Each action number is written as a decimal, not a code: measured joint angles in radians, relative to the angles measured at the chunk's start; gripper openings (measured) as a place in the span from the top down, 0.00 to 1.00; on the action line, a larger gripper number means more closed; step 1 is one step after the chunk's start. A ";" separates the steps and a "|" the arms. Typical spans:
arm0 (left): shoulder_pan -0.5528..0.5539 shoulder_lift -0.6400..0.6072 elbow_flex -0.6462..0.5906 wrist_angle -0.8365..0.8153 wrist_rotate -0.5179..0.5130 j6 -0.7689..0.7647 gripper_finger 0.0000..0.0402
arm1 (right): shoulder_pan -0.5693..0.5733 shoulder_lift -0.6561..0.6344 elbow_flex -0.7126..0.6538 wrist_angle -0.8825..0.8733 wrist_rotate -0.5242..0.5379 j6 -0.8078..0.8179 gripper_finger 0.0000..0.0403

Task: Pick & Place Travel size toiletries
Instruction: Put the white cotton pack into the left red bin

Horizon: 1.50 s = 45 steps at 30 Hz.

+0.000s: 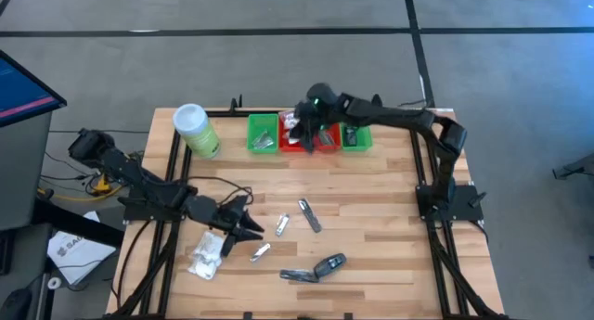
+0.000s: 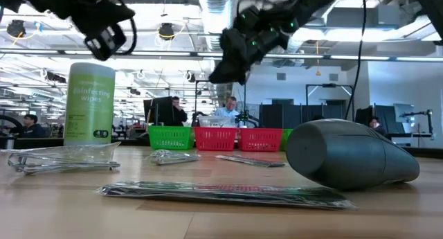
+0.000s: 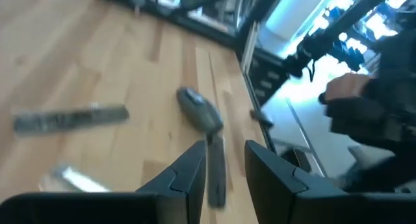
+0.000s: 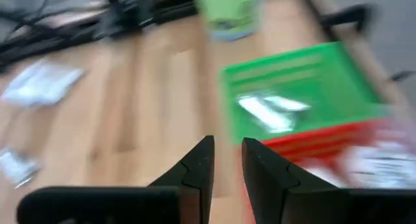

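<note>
High view: wooden desk (image 1: pixel 371 218) with four small trays in a row at the far edge, green tray (image 1: pixel 262 134), two red trays (image 1: pixel 311 139), another green tray (image 1: pixel 357 137). One light-green canister (image 1: pixel 196 130) with a white lid stands just left of the row.

Toiletries on the desk, counted: a heap of white crinkly packets (image 1: pixel 208 253) near the left front; two small silver sachets, one (image 1: pixel 281 225), one (image 1: pixel 261 252); one slim grey piece (image 1: pixel 314 223) just beside the last sachet; one dark oblong item (image 1: pixel 329 264) near the front with a long flat dark packet (image 1: pixel 299 275) touching it. Silver packet pieces lie inside the left green tray; white ones show in a red tray, count not clear.

Left gripper (image 1: pixel 249 225) hangs well above the desk, just right of the white heap. In the left wrist view its fingers (image 3: pixel 188 175) stand slightly parted with nothing between them; dark oblong item (image 3: pixel 200 110) lies on the desk beyond the fingers.

Right gripper (image 1: pixel 311 127) hangs above the red trays. In the right wrist view its fingers (image 4: pixel 198 165) show a narrow gap, nothing pinched; green tray (image 4: pixel 305 87) with silver packets lies beyond them.

Low view: grey oblong item (image 2: pixel 349 156) looks rounded, matte, tapering; flat dark packet (image 2: pixel 221 194) lies in front of it.
</note>
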 joint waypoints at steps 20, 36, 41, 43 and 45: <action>-0.428 0.000 0.000 -0.361 -0.038 -0.797 0.93 | 0.337 0.007 0.000 -0.239 0.008 -0.026 0.82; -0.468 0.000 0.000 -0.615 0.004 -1.060 0.85 | 0.326 0.007 0.000 -0.245 0.065 -0.024 0.82; -0.445 0.000 0.000 -0.627 0.029 -1.061 0.77 | 0.326 0.007 0.000 -0.243 0.064 -0.031 0.82; -0.437 0.000 0.000 -0.636 0.030 -1.062 0.74 | 0.326 0.007 0.000 -0.242 0.064 -0.039 0.82; -0.425 0.000 0.000 -0.646 0.031 -1.062 0.73 | 0.325 0.007 0.000 -0.241 0.064 -0.042 0.82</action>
